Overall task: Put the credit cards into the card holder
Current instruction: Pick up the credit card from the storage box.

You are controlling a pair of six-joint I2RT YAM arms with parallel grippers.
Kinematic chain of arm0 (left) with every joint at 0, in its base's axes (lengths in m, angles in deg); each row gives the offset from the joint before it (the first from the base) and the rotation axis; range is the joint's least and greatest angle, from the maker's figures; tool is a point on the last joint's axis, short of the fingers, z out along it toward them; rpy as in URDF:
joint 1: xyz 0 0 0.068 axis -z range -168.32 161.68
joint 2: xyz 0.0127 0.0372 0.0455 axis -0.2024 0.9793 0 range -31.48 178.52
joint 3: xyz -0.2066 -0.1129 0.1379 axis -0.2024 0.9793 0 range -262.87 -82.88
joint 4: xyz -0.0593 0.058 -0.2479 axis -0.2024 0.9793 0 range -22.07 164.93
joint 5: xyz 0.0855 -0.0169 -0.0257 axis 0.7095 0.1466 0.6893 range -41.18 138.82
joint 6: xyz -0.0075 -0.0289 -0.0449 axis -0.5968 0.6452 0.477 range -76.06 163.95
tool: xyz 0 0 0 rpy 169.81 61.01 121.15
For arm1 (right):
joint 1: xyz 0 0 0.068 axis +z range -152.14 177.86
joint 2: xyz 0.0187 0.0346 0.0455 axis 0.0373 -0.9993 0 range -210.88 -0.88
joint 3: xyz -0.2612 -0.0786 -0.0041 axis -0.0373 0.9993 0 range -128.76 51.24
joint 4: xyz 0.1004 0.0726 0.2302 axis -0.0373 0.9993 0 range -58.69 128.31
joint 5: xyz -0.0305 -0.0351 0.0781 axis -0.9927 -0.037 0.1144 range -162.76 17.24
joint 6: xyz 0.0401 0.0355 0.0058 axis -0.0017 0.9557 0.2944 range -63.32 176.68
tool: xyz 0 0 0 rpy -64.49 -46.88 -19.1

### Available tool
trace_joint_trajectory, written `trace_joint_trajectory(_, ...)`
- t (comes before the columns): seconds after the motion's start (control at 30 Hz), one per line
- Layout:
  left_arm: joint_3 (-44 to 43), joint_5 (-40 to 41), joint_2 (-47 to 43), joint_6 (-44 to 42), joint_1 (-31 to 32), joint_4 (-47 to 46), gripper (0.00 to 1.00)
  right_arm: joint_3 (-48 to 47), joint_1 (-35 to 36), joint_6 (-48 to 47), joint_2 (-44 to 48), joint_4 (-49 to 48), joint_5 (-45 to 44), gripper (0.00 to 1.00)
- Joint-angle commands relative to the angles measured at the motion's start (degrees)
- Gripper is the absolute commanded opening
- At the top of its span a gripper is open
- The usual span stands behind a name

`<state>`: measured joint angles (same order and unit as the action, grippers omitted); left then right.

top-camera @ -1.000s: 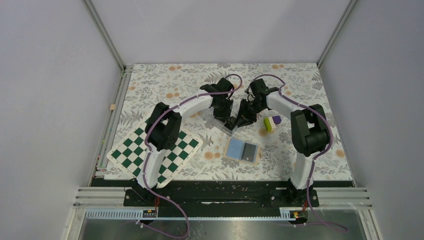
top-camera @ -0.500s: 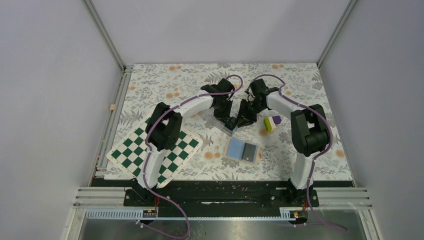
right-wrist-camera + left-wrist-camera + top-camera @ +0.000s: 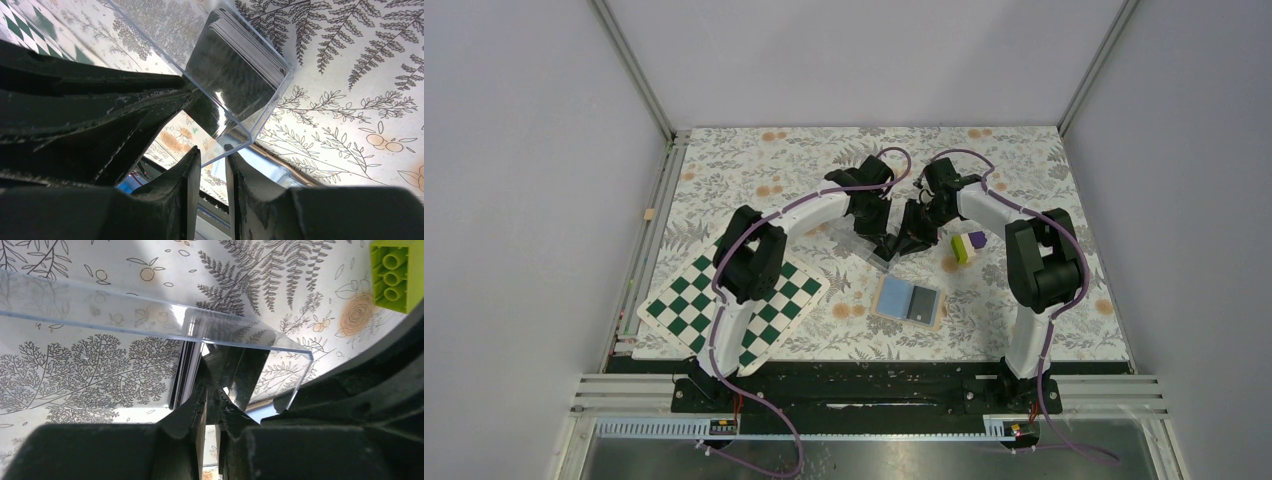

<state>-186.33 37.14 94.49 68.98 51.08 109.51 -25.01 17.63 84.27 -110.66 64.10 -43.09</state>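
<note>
A clear plastic box (image 3: 864, 243) holds a stack of dark credit cards (image 3: 235, 65); their edges also show in the left wrist view (image 3: 182, 375). My left gripper (image 3: 212, 390) reaches into the box, its jaws slightly open and empty just over the dark cards. My right gripper (image 3: 212, 160) is pinched on the box's near corner wall. In the top view both grippers meet at the box, left (image 3: 876, 243) and right (image 3: 902, 245). The tan card holder (image 3: 894, 297) lies open just in front, blue lining up, with one dark card (image 3: 922, 302) on its right half.
A purple and yellow-green block (image 3: 964, 247) lies right of the box and shows in the left wrist view (image 3: 397, 272). A green-and-white chequered board (image 3: 734, 305) lies at the front left. The floral tablecloth covers the table.
Hardly anything: both grippers stay at the clear box, with only a very slight shift.
</note>
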Motion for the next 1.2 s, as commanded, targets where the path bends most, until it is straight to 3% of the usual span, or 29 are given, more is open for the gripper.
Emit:
trace_joint_trajectory(0.0, -0.38, -0.63, -4.59, -0.68, 0.32, -1.78, 0.14, -0.04, 0.53, -0.56, -0.35, 0.00, 1.39, 0.31)
trace_joint_trajectory(0.1, -1.06, 2.00, -3.56, -0.63, 0.33, -0.50, 0.27, -0.04, 0.53, -0.54, -0.37, 0.03, 1.40, 0.32)
trace_joint_trajectory(0.2, -2.31, 4.07, -1.70, -0.52, 0.33, 1.46, 0.31, 0.02, 0.53, -0.57, -0.34, 0.02, 1.51, 0.32)
trace_joint_trajectory(0.33, -2.49, 3.90, -0.06, -0.52, 0.33, 2.19, 0.31, 0.13, 0.58, -0.64, -0.34, 0.15, 1.45, 0.32)
trace_joint_trajectory(0.53, -2.01, 0.56, 0.24, -0.68, 0.75, 1.41, 0.20, 0.31, 0.53, -0.76, -0.47, 0.02, 1.47, 0.32)
trace_joint_trajectory(0.83, -2.22, -4.45, -0.07, -1.13, 0.86, -0.22, 0.14, 0.58, 0.53, -0.82, -0.50, 0.05, 1.42, 0.32)
trace_joint_trajectory(0.9, -2.28, -3.33, -0.48, -1.13, 0.86, -0.27, 0.16, 0.57, 0.54, -0.80, -0.51, 0.02, 1.47, 0.32)
trace_joint_trajectory(1.0, -1.89, 1.51, -1.53, -0.88, 0.85, -0.20, 0.28, 0.66, 0.60, -0.93, -0.41, 0.07, 1.47, 0.32)
trace_joint_trajectory(1.17, -2.13, 6.45, -1.48, -0.69, 0.85, 1.08, 0.32, 0.72, 0.53, -0.88, -0.40, 0.06, 1.53, 0.32)
